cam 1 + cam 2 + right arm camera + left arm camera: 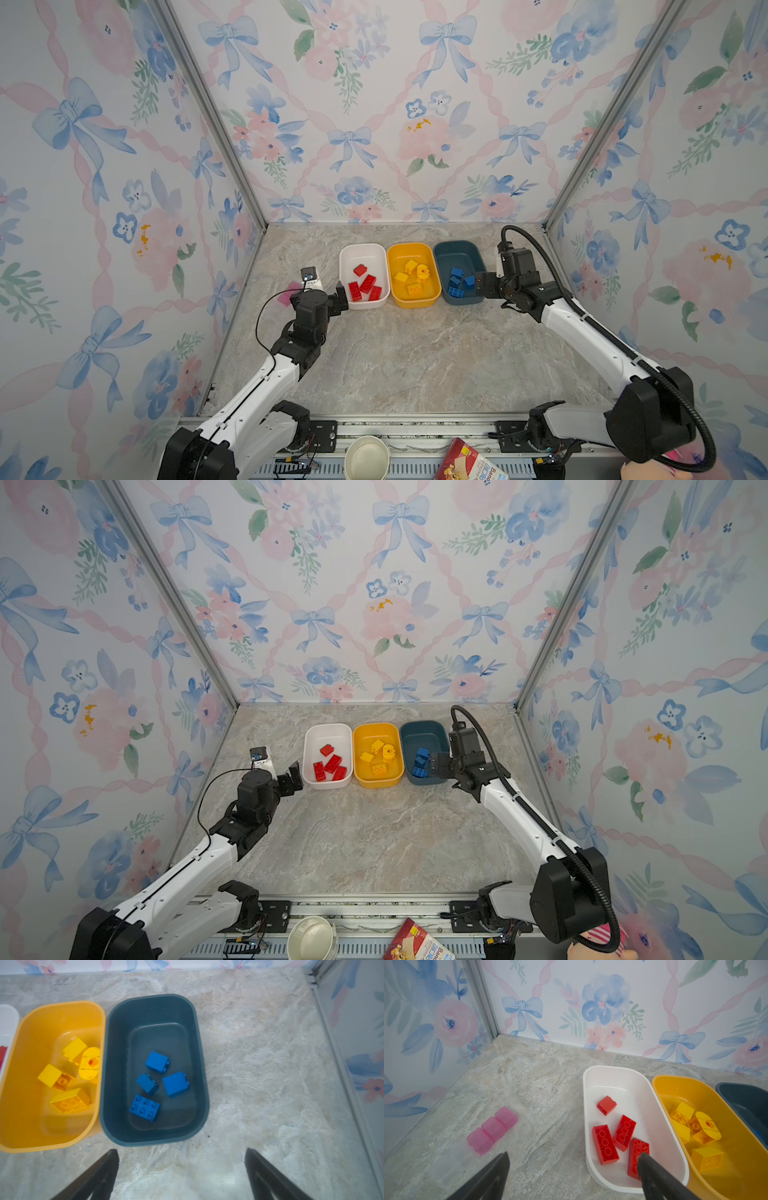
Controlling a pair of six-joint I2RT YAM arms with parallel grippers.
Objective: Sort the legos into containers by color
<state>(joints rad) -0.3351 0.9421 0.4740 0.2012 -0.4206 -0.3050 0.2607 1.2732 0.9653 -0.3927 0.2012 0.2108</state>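
Though half hidden behind the gaping right claw (435, 764), blue legos (421, 761) in teal tub (419, 733) (left claw (573, 1155) gaping too).

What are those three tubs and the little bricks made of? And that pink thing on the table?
The white tub, yellow-orange tub and teal tub look like smooth moulded plastic: rounded corners, soft glare on their floors. The bricks seem hard glossy plastic with crisp studs. The pink block is frosted and translucent, perhaps silicone or plastic; I cannot tell.
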